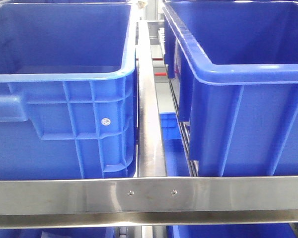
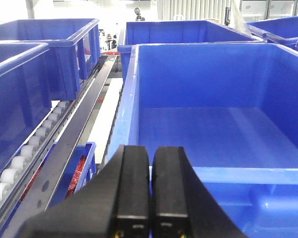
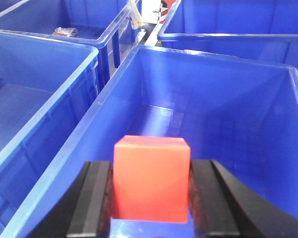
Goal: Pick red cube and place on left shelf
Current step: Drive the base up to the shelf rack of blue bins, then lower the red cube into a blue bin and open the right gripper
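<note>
The red cube [image 3: 151, 178] is clamped between the black fingers of my right gripper [image 3: 151, 191], held above the inside of a blue tub [image 3: 208, 114]. My left gripper [image 2: 151, 183] is shut and empty, its two black fingers pressed together over the near rim of another blue tub [image 2: 213, 124]. The left shelf is a brushed steel rack tier; its flat front rail [image 1: 149, 194] with two small screws crosses the bottom of the front view, and a narrow steel divider strip [image 1: 150, 109] runs back between two blue tubs. No gripper shows in the front view.
Large blue tubs stand on the rack at left [image 1: 59, 94] and right [image 1: 243, 89] of the divider. A roller track [image 2: 25, 158] runs along the left in the left wrist view. More blue tubs [image 3: 35, 99] flank the right gripper; a far tub holds a small packet [image 3: 65, 32].
</note>
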